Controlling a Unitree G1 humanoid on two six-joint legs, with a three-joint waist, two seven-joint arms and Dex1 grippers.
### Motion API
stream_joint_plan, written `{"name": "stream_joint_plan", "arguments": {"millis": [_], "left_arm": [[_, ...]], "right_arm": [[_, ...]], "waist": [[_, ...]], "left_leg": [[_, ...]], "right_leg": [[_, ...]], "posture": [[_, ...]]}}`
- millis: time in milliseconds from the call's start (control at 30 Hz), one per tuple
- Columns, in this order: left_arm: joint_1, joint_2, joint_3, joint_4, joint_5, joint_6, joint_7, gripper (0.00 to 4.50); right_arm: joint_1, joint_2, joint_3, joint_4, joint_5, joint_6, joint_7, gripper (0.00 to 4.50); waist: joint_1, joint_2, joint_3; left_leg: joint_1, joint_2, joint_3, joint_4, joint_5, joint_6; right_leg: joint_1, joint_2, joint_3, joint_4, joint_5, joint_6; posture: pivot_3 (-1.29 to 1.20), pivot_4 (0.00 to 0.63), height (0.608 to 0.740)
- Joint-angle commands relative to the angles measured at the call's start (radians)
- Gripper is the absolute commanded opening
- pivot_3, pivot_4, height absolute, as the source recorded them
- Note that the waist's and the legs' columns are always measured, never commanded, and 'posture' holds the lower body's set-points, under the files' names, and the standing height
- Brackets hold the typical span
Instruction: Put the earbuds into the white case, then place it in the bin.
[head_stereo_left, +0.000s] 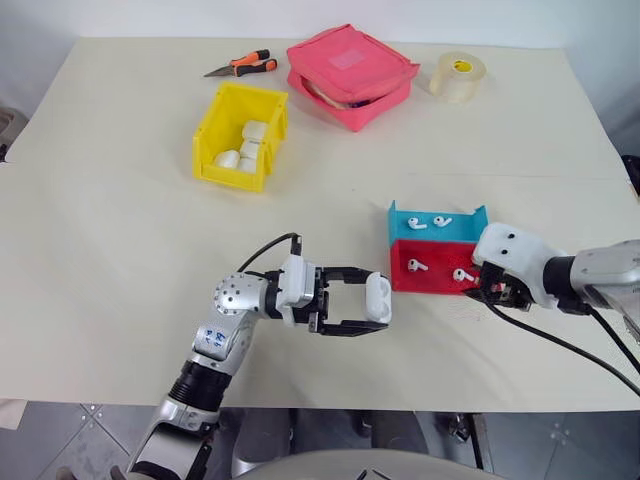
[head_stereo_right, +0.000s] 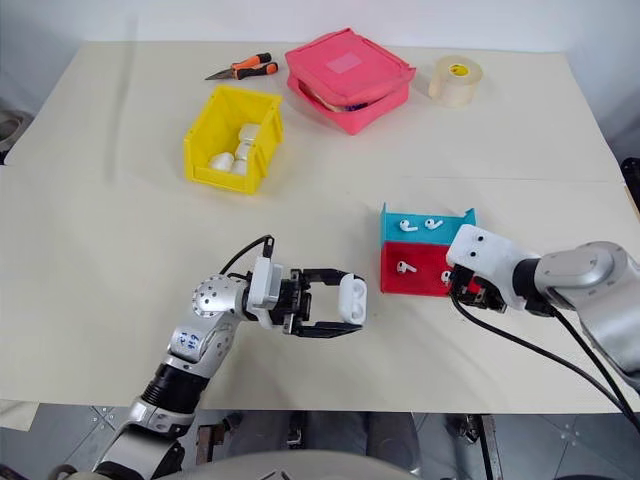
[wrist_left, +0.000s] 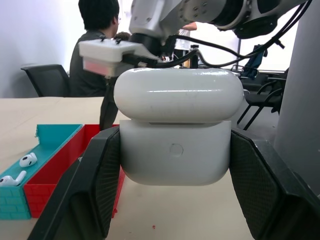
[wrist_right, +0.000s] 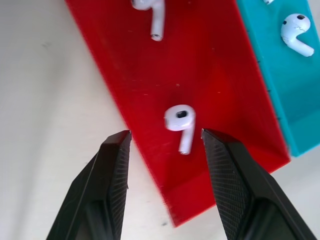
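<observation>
Overhead, the left hand (head_stereo_left: 365, 303) clamps the white case (head_stereo_left: 378, 297) well above the worktop (head_stereo_left: 110, 250), near its front edge. Its wrist view adds that the lid is wide open, a dark seam above the body, and a seated person beyond. The right hand (wrist_right: 165, 145) hangs over the red tray (head_stereo_left: 438, 268), which touches the blue tray (head_stereo_left: 437, 224) behind it. Its wrist view alone shows the fingers (wrist_right: 117, 165) parted, straddling one of the earbuds (wrist_right: 181, 122) near the tray's end wall without touching it. Another earbud lies further along, two more in the blue tray. Well apart, across bare worktop, the yellow bin (head_stereo_left: 240, 135) holds white cases, with pliers (head_stereo_left: 243, 66), a pink pouch (head_stereo_left: 350, 72) and tape (head_stereo_left: 458, 76) at the far edge.
</observation>
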Motion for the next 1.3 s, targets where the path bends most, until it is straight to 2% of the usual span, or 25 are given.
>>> {"name": "stream_joint_plan", "arguments": {"millis": [33, 300, 667, 800, 933, 1300], "left_arm": [[0.004, 0.001, -0.007, -0.044, -0.012, -0.009, 0.005, 2.8], [-0.002, 0.005, -0.004, -0.044, -0.008, -0.011, 0.016, 2.8], [0.005, 0.01, -0.006, -0.057, -0.009, -0.009, 0.029, 2.8], [0.005, 0.009, -0.007, -0.057, -0.008, -0.011, 0.033, 2.8], [0.004, 0.007, -0.009, -0.056, -0.007, -0.012, 0.038, 2.8], [-0.009, 0.006, -0.006, -0.042, -0.006, -0.011, 0.04, 2.8]], "right_arm": [[-0.056, 0.008, 0.046, 0.04, -0.051, -0.052, 0.044, 2.33], [-0.145, 0.053, 0.125, 0.13, -0.112, -0.096, 0.117, 2.33], [-0.164, 0.084, 0.151, 0.168, -0.169, -0.118, 0.164, 2.33], [-0.168, 0.1, 0.154, 0.177, -0.182, -0.118, 0.171, 1.42], [-0.164, 0.108, 0.157, 0.179, -0.196, -0.114, 0.181, 0.02], [-0.159, 0.136, 0.101, 0.169, -0.189, -0.165, 0.175, 0.02]], "waist": [[0.0, 0.0, 0.0], [0.0, 0.0, 0.0], [0.0, 0.0, 0.0], [0.0, 0.0, 0.0], [0.0, 0.0, 0.0], [0.0, 0.0, 0.0]], "left_leg": [[0.0, 0.0, 0.0, 0.0, 0.0, 0.0], [0.0, 0.0, 0.0, 0.0, 0.0, 0.0], [0.0, 0.0, 0.0, 0.0, 0.0, 0.0], [0.0, 0.0, 0.0, 0.0, 0.0, 0.0], [0.0, 0.0, 0.0, 0.0, 0.0, 0.0], [0.0, 0.0, 0.0, 0.0, 0.0, 0.0]], "right_leg": [[0.0, 0.0, 0.0, 0.0, 0.0, 0.0], [0.0, 0.0, 0.0, 0.0, 0.0, 0.0], [0.0, 0.0, 0.0, 0.0, 0.0, 0.0], [0.0, 0.0, 0.0, 0.0, 0.0, 0.0], [0.0, 0.0, -0.001, 0.0, 0.0, 0.0], [0.0, 0.0, 0.0, 0.0, 0.0, 0.0]], "posture": [[0.0, 0.15, 0.74], [0.0, 0.15, 0.74], [0.0, 0.15, 0.74], [0.0, 0.15, 0.74], [0.0, 0.15, 0.74], [0.0, 0.15, 0.74]]}}
